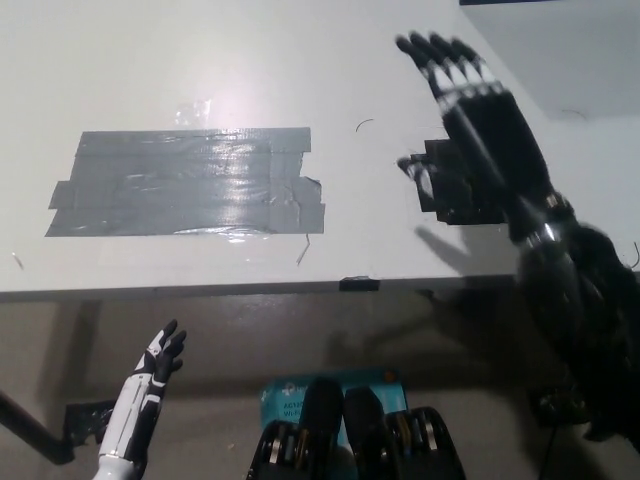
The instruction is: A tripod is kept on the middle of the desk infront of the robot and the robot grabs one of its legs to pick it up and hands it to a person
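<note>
Two hands in view, neither holding anything. Black right hand (490,125) above the right side of the tabletop (350,60), closer to the front edge than the back, fingers straight and spread, tips toward the far edge, thumb out sideways. Forearm in from the bottom right, crossing the front edge. Beneath that hand, flat on the tabletop, a black taped patch (450,208), partly hidden by palm and wrist. Hand shadow on the white surface just short of the front edge. White left hand (163,352) low at the left, below and in front of the front edge, fingers loosely apart, touching nothing. Tripod not in frame, so cannot tell its place. Wide grey tape patch (185,183) stuck flat across the left half of the tabletop, glare at its middle, ragged at its right end near the centre. Small black clip (358,284) on the front edge, about mid-width. Darker grey shaded area on the tabletop at the back right. Teal box (283,393) on the floor below the front edge.
</note>
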`<state>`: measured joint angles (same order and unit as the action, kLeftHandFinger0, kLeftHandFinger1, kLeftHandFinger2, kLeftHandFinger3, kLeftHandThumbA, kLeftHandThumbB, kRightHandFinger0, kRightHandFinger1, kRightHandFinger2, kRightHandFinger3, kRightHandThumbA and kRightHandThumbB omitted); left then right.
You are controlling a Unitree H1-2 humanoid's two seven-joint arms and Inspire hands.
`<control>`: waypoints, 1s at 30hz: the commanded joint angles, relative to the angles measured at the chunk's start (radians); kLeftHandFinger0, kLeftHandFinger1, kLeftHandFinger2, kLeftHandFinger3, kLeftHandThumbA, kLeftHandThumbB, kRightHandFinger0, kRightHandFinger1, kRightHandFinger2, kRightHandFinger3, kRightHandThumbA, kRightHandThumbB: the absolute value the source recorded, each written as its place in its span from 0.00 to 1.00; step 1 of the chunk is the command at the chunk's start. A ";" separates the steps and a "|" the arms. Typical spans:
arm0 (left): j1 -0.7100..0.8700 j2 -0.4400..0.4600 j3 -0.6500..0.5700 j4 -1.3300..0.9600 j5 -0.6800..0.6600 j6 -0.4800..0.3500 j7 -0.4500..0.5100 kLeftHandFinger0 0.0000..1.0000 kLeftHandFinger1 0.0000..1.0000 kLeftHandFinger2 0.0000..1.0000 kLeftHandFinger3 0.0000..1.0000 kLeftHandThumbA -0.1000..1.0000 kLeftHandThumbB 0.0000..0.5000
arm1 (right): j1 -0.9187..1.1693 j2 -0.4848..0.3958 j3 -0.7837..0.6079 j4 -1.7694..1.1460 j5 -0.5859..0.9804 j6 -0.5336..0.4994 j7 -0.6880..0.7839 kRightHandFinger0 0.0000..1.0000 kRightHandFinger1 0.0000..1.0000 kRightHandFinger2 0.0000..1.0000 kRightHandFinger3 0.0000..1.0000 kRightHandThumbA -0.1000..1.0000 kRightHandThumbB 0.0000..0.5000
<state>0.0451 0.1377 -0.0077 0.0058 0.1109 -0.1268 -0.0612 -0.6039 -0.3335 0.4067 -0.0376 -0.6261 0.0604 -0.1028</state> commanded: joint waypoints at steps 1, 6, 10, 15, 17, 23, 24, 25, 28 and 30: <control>-0.003 0.001 -0.011 -0.010 0.002 -0.040 0.000 1.00 1.00 1.00 1.00 0.97 0.00 | 0.398 -0.019 -0.219 -0.753 0.507 -0.028 -0.059 1.00 1.00 1.00 1.00 0.72 0.64; -0.006 -0.001 -0.004 0.004 -0.008 -0.038 0.001 1.00 1.00 1.00 1.00 0.95 0.00 | 0.541 0.120 -0.219 -0.610 0.490 -0.203 -0.169 1.00 1.00 1.00 1.00 0.72 0.52; 0.006 0.001 -0.005 0.011 -0.012 -0.048 -0.002 1.00 1.00 1.00 1.00 0.95 0.00 | 0.595 0.234 -0.251 -0.366 0.527 -0.287 -0.178 1.00 1.00 1.00 1.00 0.63 0.23; 0.006 -0.005 -0.008 0.017 -0.003 -0.046 0.004 1.00 1.00 1.00 1.00 0.96 0.00 | 0.612 0.291 -0.292 -0.127 0.594 -0.321 -0.110 1.00 1.00 1.00 1.00 0.62 0.22; -0.005 -0.005 -0.005 0.017 0.000 -0.037 0.007 1.00 1.00 1.00 1.00 0.96 0.00 | 0.597 0.306 -0.313 -0.054 0.622 -0.335 -0.076 1.00 1.00 1.00 1.00 0.64 0.18; -0.005 -0.008 -0.008 0.024 0.004 -0.043 0.007 1.00 1.00 1.00 1.00 0.96 0.00 | 0.601 0.313 -0.341 0.024 0.657 -0.335 -0.002 1.00 1.00 1.00 1.00 0.80 0.09; -0.004 -0.006 -0.007 0.023 0.003 -0.044 0.006 1.00 1.00 1.00 1.00 0.97 0.00 | 0.601 0.313 -0.341 0.029 0.661 -0.327 0.007 1.00 1.00 1.00 1.00 0.80 0.10; -0.004 -0.005 -0.007 0.023 0.003 -0.045 0.005 1.00 1.00 1.00 1.00 0.97 0.00 | 0.601 0.314 -0.344 0.036 0.665 -0.322 0.018 1.00 1.00 1.00 1.00 0.81 0.09; 0.000 -0.008 -0.003 0.021 -0.003 -0.051 0.007 1.00 1.00 1.00 1.00 0.95 0.00 | 0.602 0.319 -0.346 0.048 0.666 -0.309 0.037 1.00 1.00 1.00 1.00 0.79 0.10; -0.003 -0.008 -0.003 0.022 -0.002 -0.053 0.007 1.00 1.00 1.00 1.00 0.94 0.00 | 0.598 0.318 -0.348 0.056 0.670 -0.312 0.048 1.00 1.00 1.00 1.00 0.77 0.09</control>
<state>0.0477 0.1269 -0.0080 0.0356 0.1108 -0.1353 -0.0607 0.0050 -0.0287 0.0749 0.0150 -0.0571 -0.1593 -0.1065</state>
